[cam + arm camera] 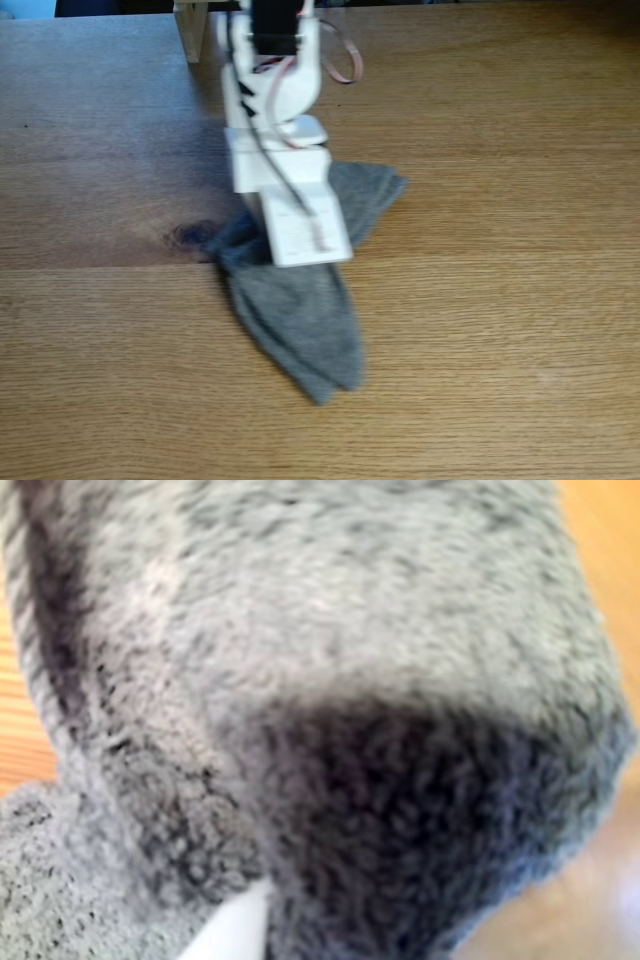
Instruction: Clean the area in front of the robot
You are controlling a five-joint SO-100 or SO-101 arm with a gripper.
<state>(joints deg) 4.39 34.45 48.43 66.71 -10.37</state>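
A grey fuzzy sock lies crumpled on the light wooden tabletop, in front of the robot. The white arm leans forward and down, and its gripper sits on the sock's middle, with the flat white jaw covering the fabric there. One end of the sock sticks out behind the jaw to the right, the other stretches toward the camera. In the wrist view the sock is very close, and a single white fingertip pokes in at the bottom edge. How the jaws stand is hidden.
A dark knot marks the wood just left of the sock, on a long seam line. A pale wooden post stands at the back beside the arm's base. Bare wood shows at the wrist view's right edge.
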